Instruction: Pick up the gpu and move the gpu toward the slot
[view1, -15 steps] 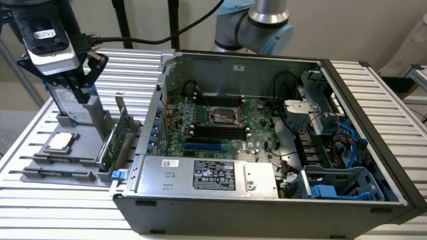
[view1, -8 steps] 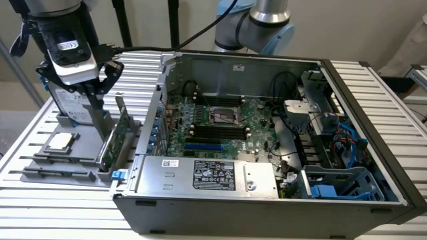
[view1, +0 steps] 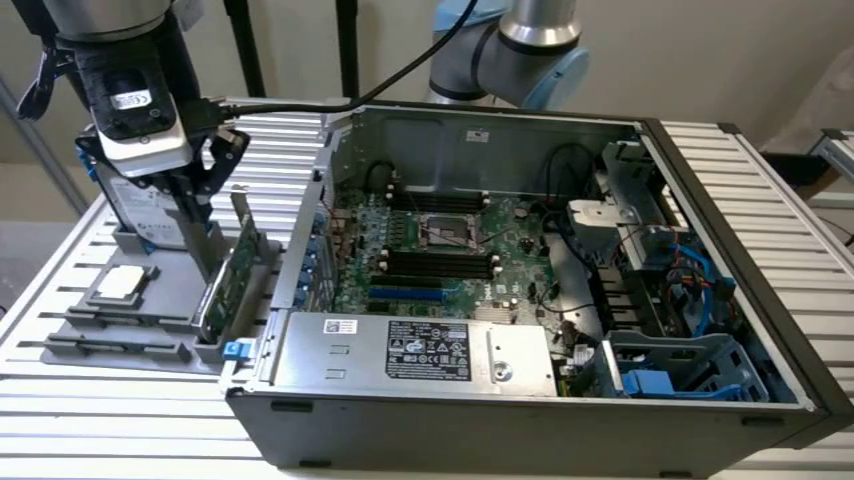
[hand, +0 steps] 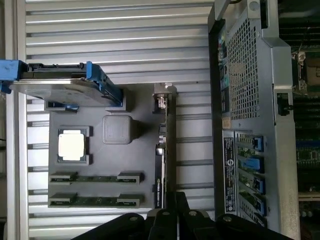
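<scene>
The gpu (view1: 227, 290) is a thin green card standing on edge in the grey holder (view1: 80, 348), just outside the open computer case (view1: 781, 240). In the wrist view the gpu (hand: 168, 150) runs edge-on, its silvery bracket at the far end. My gripper (view1: 203, 262) reaches down at the card's near end, close beside its top edge. In the wrist view the gripper (hand: 173, 201) has its dark fingertips close together over the card's edge, and the card still sits in its holder. A blue slot (view1: 407, 296) lies on the motherboard inside the case.
The grey holder (hand: 140, 165) also carries a silver hard drive with blue rails (hand: 60, 85), a square chip (hand: 71, 146) and two memory sticks (hand: 95, 177). The case wall (hand: 245, 75) stands between holder and motherboard. A power supply (view1: 414, 350) fills the case's near side.
</scene>
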